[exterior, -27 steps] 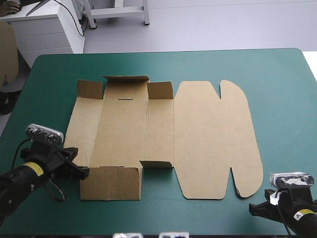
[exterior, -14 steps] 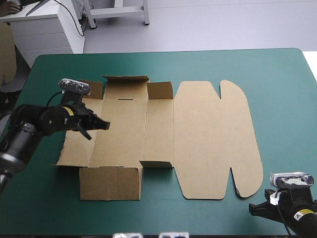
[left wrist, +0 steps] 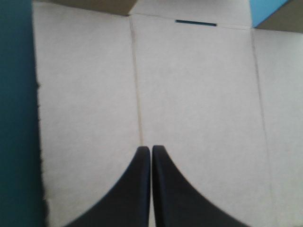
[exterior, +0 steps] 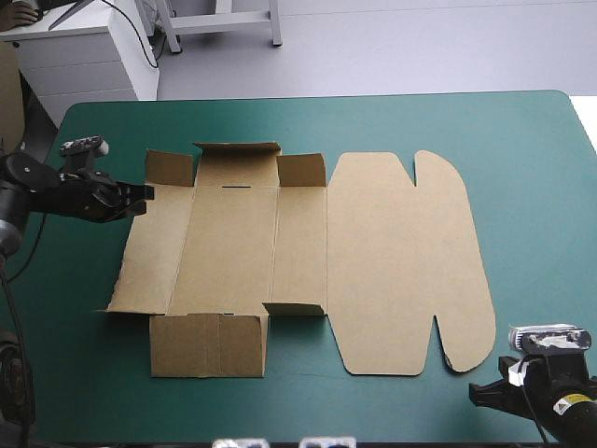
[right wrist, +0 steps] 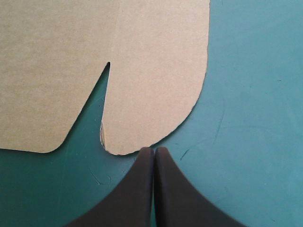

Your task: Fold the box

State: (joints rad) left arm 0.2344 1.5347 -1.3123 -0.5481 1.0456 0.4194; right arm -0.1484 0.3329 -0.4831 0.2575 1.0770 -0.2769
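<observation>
The teal-green counter (exterior: pixel 522 140) carries the brown box (exterior: pixel 373 271) left of its middle, lying nearly flat with the lid panel spread toward my right arm, so I judge the folding barely begun. Only the far flaps (exterior: pixel 236 149) and a near one stand up a little. More board (exterior: pixel 9 93) shows beyond the counter's left edge, out of the way. My left claw (exterior: pixel 145 192), fingers pressed together, hovers over the box's left panel near its far corner, probably to nudge that wall up. My right claw (exterior: pixel 478 392), likewise closed on nothing, sits at the near right corner, tips just beside a rounded ear (right wrist: pixel 156 94). Nothing blocks either arm.
</observation>
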